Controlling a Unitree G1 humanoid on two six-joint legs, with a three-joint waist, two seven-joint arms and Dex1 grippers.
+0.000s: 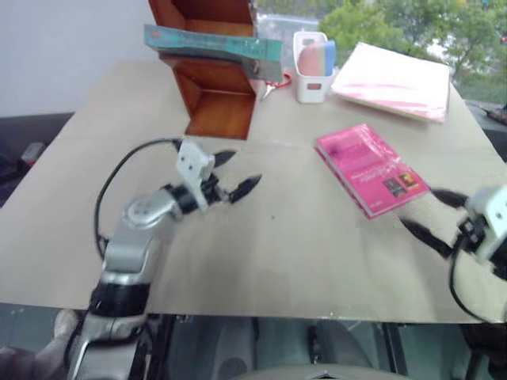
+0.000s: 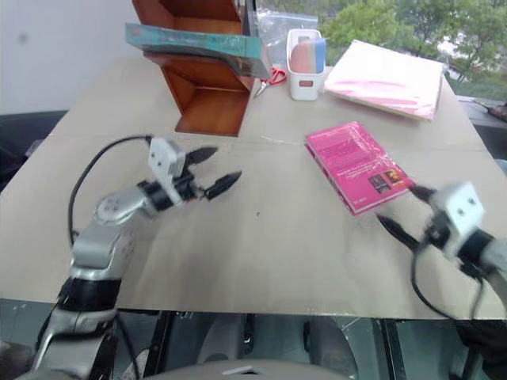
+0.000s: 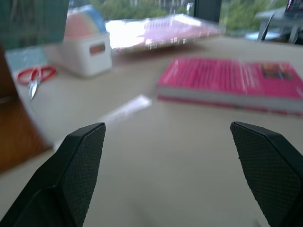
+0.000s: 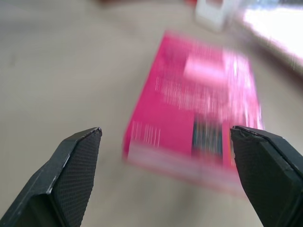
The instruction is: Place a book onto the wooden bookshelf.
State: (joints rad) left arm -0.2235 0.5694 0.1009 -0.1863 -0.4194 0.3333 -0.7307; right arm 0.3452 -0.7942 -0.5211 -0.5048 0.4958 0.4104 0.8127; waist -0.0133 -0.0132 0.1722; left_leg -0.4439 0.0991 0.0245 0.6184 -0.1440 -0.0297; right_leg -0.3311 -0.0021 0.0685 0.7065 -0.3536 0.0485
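Note:
The teal-green book (image 1: pixel 212 45) lies flat across the shelf board of the reddish-brown wooden bookshelf (image 1: pixel 215 103) at the back of the table, sticking out on both sides. My left gripper (image 1: pixel 235 172) hangs open and empty over the table in front of the bookshelf, well apart from the book. My right gripper (image 1: pixel 428 214) is open and empty near the table's right front edge, just below a bright pink book (image 1: pixel 371 168). In the right wrist view that pink book (image 4: pixel 194 113) lies ahead of the open fingers.
A white holder (image 1: pixel 310 73) with coloured pads stands right of the bookshelf, red scissors (image 3: pixel 34 78) beside it. A pale pink folder (image 1: pixel 394 81) lies at the back right. The tan table (image 1: pixel 293 253) has bare room in the middle and front.

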